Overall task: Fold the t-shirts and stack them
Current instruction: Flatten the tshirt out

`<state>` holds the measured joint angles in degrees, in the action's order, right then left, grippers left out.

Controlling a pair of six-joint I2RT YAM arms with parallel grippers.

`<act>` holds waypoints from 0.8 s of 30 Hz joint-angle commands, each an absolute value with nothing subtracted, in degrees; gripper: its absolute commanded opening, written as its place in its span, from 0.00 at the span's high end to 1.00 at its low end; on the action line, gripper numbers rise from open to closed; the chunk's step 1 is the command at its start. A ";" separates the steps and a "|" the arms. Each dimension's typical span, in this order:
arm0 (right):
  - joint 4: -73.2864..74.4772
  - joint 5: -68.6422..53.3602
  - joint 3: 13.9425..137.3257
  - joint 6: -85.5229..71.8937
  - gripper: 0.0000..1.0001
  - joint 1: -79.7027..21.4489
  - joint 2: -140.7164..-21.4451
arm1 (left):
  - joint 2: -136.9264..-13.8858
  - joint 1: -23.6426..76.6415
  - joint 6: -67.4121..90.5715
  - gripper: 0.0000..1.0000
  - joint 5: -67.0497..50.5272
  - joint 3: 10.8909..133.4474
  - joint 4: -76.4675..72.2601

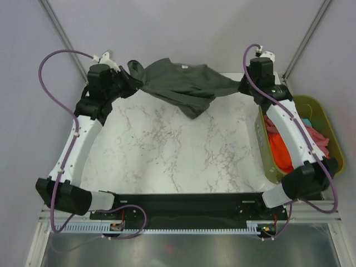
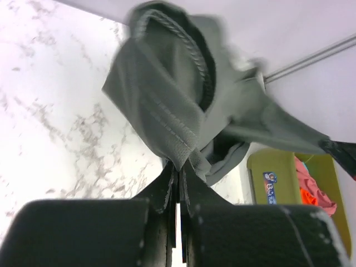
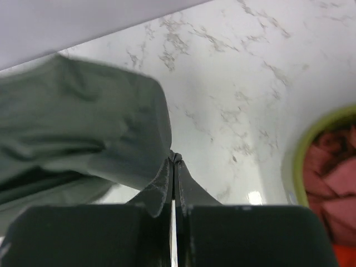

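Left gripper (image 2: 178, 169) and right gripper (image 3: 173, 161), both clenched, hold above the marble table (image 1: 167, 150), at its twelve o'clock edge, the charcoal t-shirt (image 1: 181, 83) stretched between them. At three o'clock, an olive bin (image 1: 318, 104) contains an orange t-shirt (image 1: 281, 154) and a pink t-shirt (image 1: 317, 137).

We count two grippers, the left gripper (image 2: 178, 167) and the right gripper (image 3: 173, 161), with one charcoal grey t-shirt (image 1: 181, 86) between them. Beside the right gripper we count one olive-green bin (image 1: 320, 108) holding one orange garment (image 1: 281, 153) and one pink garment (image 1: 317, 136).
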<state>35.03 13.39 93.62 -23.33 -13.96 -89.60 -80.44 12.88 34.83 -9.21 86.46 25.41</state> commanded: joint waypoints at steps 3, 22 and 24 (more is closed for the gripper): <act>36.32 13.89 73.60 -29.44 1.00 -15.12 -78.87 | -73.14 12.13 35.15 0.98 -11.17 65.33 29.80; 33.74 5.72 55.89 -25.31 1.00 -15.12 -69.09 | -64.00 5.89 33.05 0.98 -3.51 52.37 29.97; 35.76 4.66 61.06 -24.87 1.00 -15.03 -67.16 | -62.85 5.98 30.87 0.98 -3.78 58.42 30.15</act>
<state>35.62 7.33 54.39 -26.50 -15.16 -70.83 -66.94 6.20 34.65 -4.58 49.54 33.32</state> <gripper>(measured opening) 0.011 0.033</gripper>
